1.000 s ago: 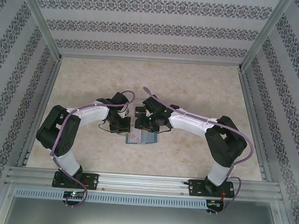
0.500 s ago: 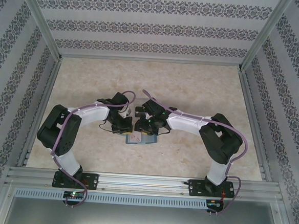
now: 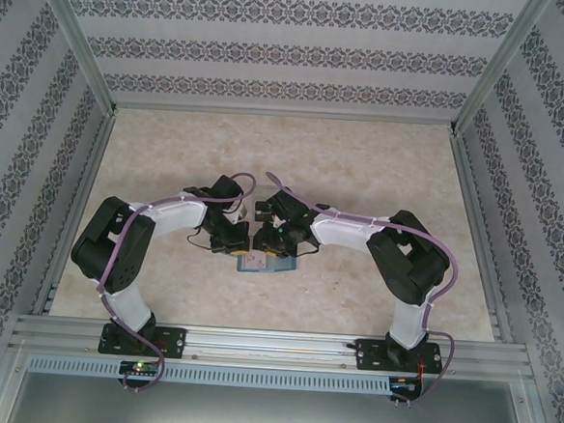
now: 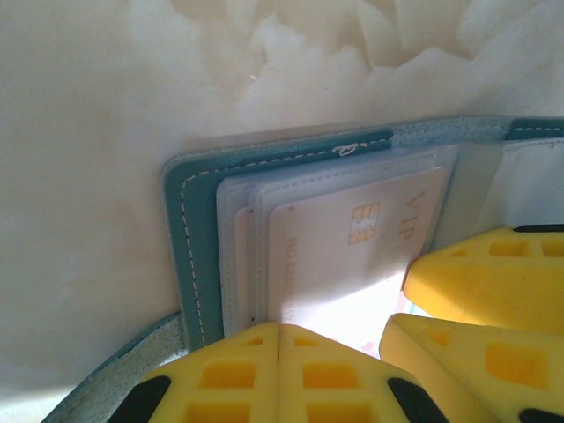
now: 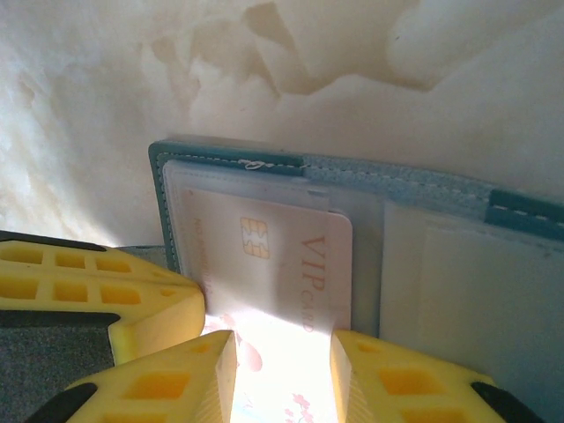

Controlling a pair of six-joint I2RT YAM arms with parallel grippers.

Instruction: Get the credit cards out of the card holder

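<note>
Nearest the wrist cameras, chunky yellow ribbed fingers. Left tool (image 4: 280,339) fully closed, pads pressed flat together with nothing between them, set at the near edge of the wallet panel. Right tool (image 5: 284,352) partly open, one fingertip either side of a bright strip of card; impossible to tell whether actually gripping it.

Just beyond the fingertips, a pale pinkish-white plastic credit card (image 4: 344,256) with a gold chip and reddish "VIP" lettering, lying against layered clear and whitish pocket sleeves.

Around the card, a small teal-blue fabric card holder (image 4: 189,229) with pale stitching along its border and grey-blue pocket faces, spread open and flat.

Underneath, a cream marbled tabletop (image 4: 88,132).

Seen from above, card holder near the middle of the tabletop, somewhat toward the near side, both arms bent inward with tools meeting over it.

Farthest back, white walls (image 3: 274,46) banded with dark floral stripes.
</note>
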